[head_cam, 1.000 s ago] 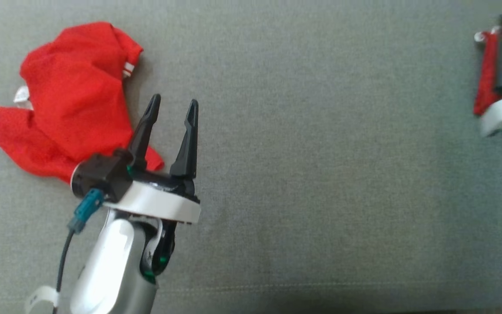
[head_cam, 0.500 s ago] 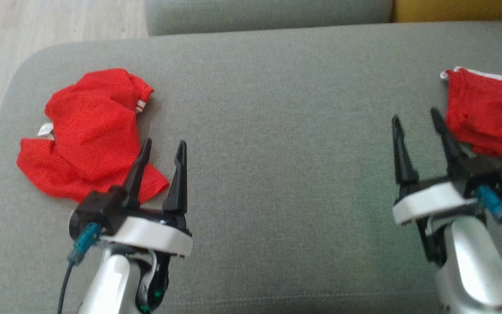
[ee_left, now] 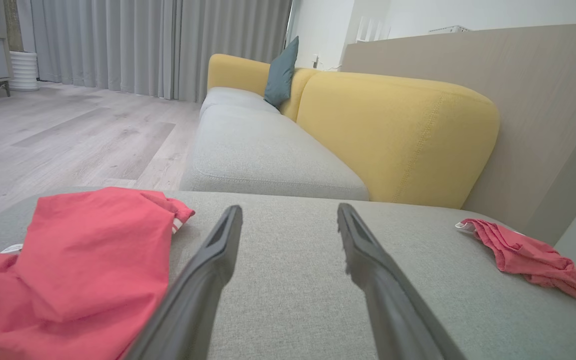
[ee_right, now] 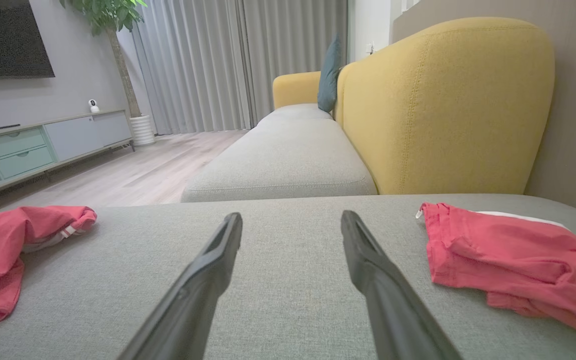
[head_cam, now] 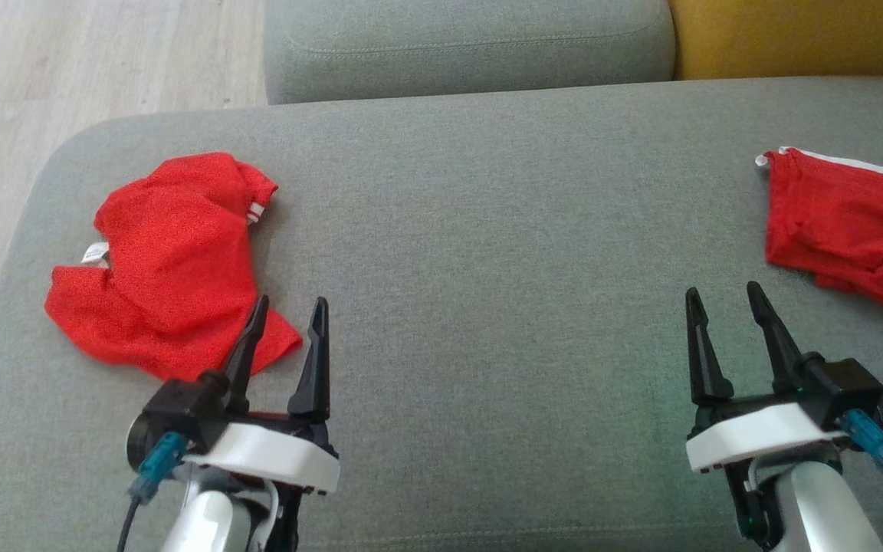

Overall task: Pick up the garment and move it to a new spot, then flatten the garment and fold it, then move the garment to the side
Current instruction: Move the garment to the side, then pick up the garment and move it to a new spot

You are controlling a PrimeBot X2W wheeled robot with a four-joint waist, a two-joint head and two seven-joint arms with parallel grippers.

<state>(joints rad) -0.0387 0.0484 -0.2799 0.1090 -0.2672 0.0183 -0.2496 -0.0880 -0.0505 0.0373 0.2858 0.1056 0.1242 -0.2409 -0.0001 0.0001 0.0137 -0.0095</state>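
Two red garments lie on the grey sofa seat (head_cam: 487,230). A crumpled one (head_cam: 169,257) with white trim lies at the left; it is also in the left wrist view (ee_left: 83,260) and the right wrist view (ee_right: 13,245). A folded one (head_cam: 844,226) with a white edge rests at the right, seen too in the right wrist view (ee_right: 508,260) and the left wrist view (ee_left: 525,257). My left gripper (head_cam: 288,307) stands open just right of the crumpled garment's lower corner, holding nothing. My right gripper (head_cam: 721,295) is open and apart from the folded garment, below and to its left.
A second grey seat cushion (head_cam: 464,46) adjoins the far edge, with a yellow backrest (head_cam: 794,38) at the far right. Wooden floor (head_cam: 66,69) lies beyond the seat's rounded left edge. The right wrist view shows a TV cabinet (ee_right: 43,145) and curtains.
The head camera has tilted up, so the whole scene shifted down. The right gripper stayed open and drew back from the folded red garment toward me. The left gripper stayed open.
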